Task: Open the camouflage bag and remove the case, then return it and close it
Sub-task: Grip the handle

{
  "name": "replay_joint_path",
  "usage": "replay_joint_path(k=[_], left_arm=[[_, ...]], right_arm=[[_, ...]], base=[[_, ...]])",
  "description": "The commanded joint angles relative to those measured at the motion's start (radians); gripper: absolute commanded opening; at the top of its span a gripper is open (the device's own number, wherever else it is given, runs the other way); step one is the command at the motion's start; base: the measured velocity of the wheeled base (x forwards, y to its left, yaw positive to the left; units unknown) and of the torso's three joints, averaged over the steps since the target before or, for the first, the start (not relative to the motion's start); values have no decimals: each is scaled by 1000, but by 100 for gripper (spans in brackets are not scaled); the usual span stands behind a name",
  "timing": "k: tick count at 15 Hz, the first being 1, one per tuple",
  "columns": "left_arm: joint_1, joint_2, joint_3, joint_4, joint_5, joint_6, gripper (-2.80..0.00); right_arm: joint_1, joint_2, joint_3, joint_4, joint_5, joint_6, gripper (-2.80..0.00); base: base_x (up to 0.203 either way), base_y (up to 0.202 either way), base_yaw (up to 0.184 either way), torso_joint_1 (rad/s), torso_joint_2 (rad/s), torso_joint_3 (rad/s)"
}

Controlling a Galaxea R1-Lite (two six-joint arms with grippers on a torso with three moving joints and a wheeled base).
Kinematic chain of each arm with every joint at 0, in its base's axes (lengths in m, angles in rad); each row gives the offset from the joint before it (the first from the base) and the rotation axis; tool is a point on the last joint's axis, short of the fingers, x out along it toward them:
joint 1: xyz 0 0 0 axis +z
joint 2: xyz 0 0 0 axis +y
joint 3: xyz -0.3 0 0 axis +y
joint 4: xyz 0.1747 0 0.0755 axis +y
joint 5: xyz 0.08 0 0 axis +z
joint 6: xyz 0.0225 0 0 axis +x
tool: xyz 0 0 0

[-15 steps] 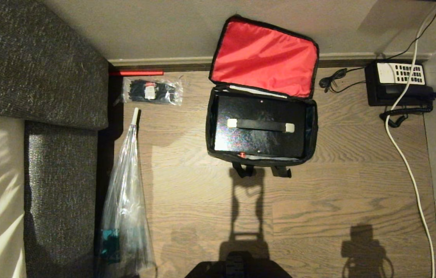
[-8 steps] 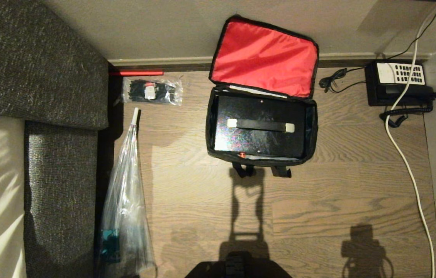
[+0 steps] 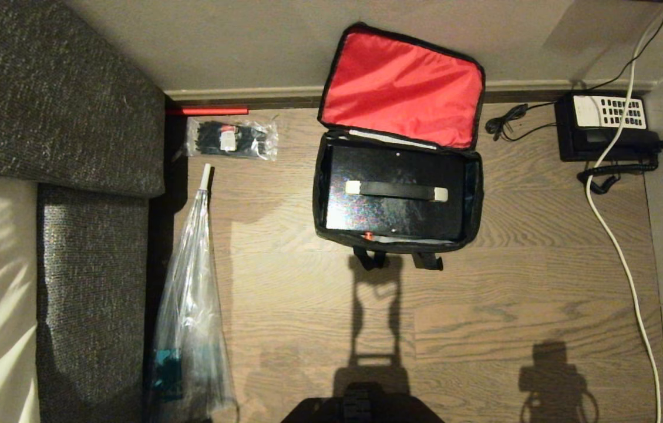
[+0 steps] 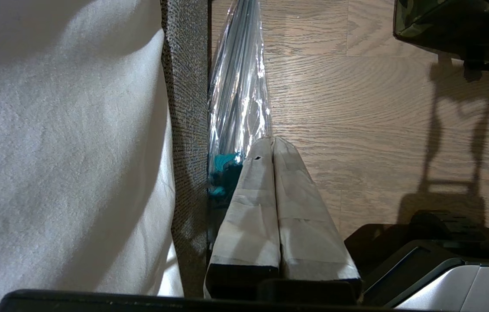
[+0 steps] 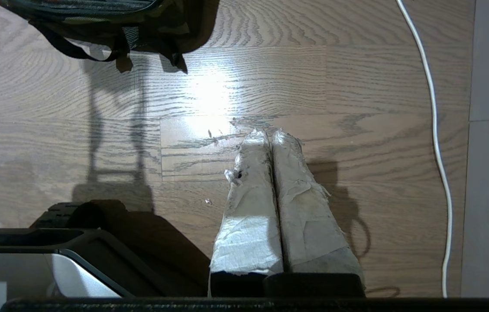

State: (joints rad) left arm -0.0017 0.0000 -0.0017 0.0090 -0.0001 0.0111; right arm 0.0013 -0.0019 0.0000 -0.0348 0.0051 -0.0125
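The boxy green-and-black camouflage bag (image 3: 397, 194) lies unzipped on the wooden floor (image 3: 513, 282), its red-lined lid (image 3: 403, 88) propped back against the wall, and the flat, slightly shiny black case (image 3: 396, 191) sits inside it, handle up. Nothing has shifted over the last second: bag, case and both my arms are as they were, so I judge I am paused between steps. My left gripper (image 4: 273, 139) and right gripper (image 5: 270, 132) are both clenched on nothing, tape-wrapped fingers pressed together, hanging low, the left over the clear umbrella, the right over bare floor. The bag lies well ahead of my fingertips, between the two.
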Motion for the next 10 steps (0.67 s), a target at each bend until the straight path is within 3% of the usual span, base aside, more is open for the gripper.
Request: replay_joint_path(k=[1,3,5,7,9,10], left_arm=[[0,0,0,0,0,0,-280],[0,0,0,0,0,1,-280],[0,0,0,0,0,1,-280],[0,0,0,0,0,0,-280],[0,0,0,0,0,0,-280],[0,0,0,0,0,0,-280]], right_arm=[[0,-30,14,2,0,4,-280],[0,-30,12,-10,0,-11,-280],[0,-30,-87,50,1,-6,-280],[0,-30,-304,305,-6,14,-280],[0,-30,-495,669,-11,53,-280],[0,-30,-537,747,-12,72,-280]], base=[[0,0,0,0,0,0],[0,0,0,0,0,0],[0,0,0,0,0,0],[0,0,0,0,0,0],[0,0,0,0,0,0],[0,0,0,0,0,0]])
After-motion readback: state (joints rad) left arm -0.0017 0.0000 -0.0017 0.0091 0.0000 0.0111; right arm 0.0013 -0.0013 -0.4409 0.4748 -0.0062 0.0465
